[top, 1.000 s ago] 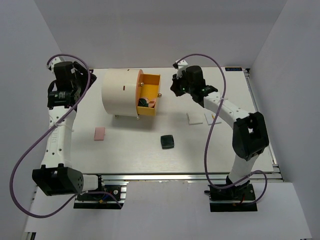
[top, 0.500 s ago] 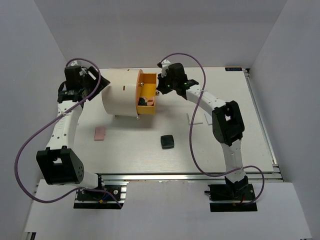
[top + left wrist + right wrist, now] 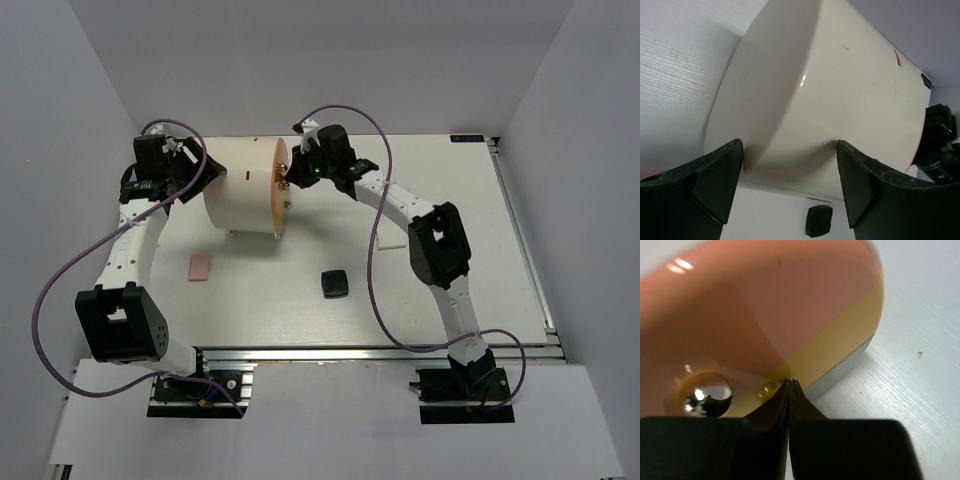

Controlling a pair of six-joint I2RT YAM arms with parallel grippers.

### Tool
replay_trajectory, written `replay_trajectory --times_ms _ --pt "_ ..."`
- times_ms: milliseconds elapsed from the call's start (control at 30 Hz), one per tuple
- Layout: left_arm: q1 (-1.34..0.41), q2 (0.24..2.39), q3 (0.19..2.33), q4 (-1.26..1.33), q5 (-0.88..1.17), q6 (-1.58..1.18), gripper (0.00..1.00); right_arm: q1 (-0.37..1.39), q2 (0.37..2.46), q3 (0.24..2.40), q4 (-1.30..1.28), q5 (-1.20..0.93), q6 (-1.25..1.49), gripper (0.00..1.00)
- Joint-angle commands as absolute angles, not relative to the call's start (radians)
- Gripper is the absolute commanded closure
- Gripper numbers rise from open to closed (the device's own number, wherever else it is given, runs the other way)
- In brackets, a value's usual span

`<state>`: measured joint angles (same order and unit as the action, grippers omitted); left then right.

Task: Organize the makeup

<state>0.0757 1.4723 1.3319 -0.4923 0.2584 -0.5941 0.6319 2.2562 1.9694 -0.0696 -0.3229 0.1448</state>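
- The right fingers [image 3: 791, 382] were pressed together with nothing between them. Their tips rested against the orange front [image 3: 740, 315] of the cream cylinder [image 3: 240, 185], just beside a gold knob [image 3: 705, 392].
- The left fingers [image 3: 788, 150] were spread wide and straddled the cylinder's opposite end. Both tips appeared to touch its wall, so I judged this a bracing hold rather than a grasp.
- The orange front sat flush with the cylinder and no makeup showed inside it. Whatever it held had been put away and shut in.
- Neither set of fingers held any makeup.
- Pieces lay loose on the tabletop [image 3: 290, 315], well apart from both sets of fingers:
  - the pink pad [image 3: 199, 267], nearer the left arm's base than its fingers
  - the dark square compact [image 3: 334, 284], below and behind the right fingers
  - what looked like a white tile [image 3: 390, 241], half hidden by the right arm
- I judged the task partly done. The front would need opening again to store these pieces.
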Motion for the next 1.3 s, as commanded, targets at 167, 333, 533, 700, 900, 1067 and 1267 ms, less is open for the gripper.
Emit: replay_trajectory --times_ms 167,333,533,700,900,1067,1267 --pt "0.071 1.456 1.321 -0.500 0.278 -0.601 0.15 0.629 2.249 1.993 0.020 -0.348 0.184 1.00" --pt "0.072 1.456 1.338 -0.509 0.250 -0.614 0.14 0.583 2.206 1.956 0.000 -0.331 0.068 0.90" --pt "0.072 1.468 1.365 -0.526 0.230 -0.614 0.13 0.551 2.154 1.777 0.003 -0.390 -0.101 0.56" --pt "0.074 1.477 1.377 -0.529 0.230 -0.617 0.13 0.523 2.138 1.677 0.089 -0.553 -0.175 0.35" --pt "0.075 1.479 1.379 -0.526 0.238 -0.615 0.13 0.518 2.226 1.721 0.055 -0.785 -0.273 0.31" --pt "0.077 1.480 1.367 -0.522 0.248 -0.618 0.12 0.529 2.295 1.795 0.049 -0.793 -0.278 0.30" --pt "0.077 1.485 1.365 -0.522 0.255 -0.620 0.12 0.541 2.365 1.884 0.043 -0.785 -0.285 0.30"
